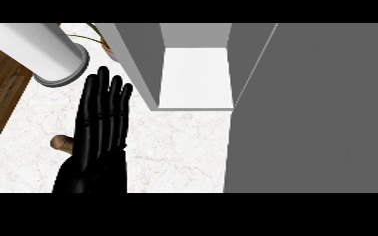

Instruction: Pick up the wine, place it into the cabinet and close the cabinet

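Observation:
My left hand (97,130) rises from the lower left of the head view, fingers straight and together, pointing up toward the cabinet and holding nothing. A small brown rounded end (60,142) pokes out from behind its left edge, low over the counter; whether it belongs to the wine I cannot tell, as the hand hides the rest. The cabinet (138,60) stands open at the top centre, with a bare white shelf floor (196,77) inside. Its grey door (306,110) is swung out and fills the right side. My right hand does not show.
A thick pale cylinder (44,55) slants in from the upper left, close to my fingertips. Thin plant stems (100,37) show behind it. White marble counter (177,150) lies between hand and door; dark wood flooring (11,87) runs past the counter's left edge.

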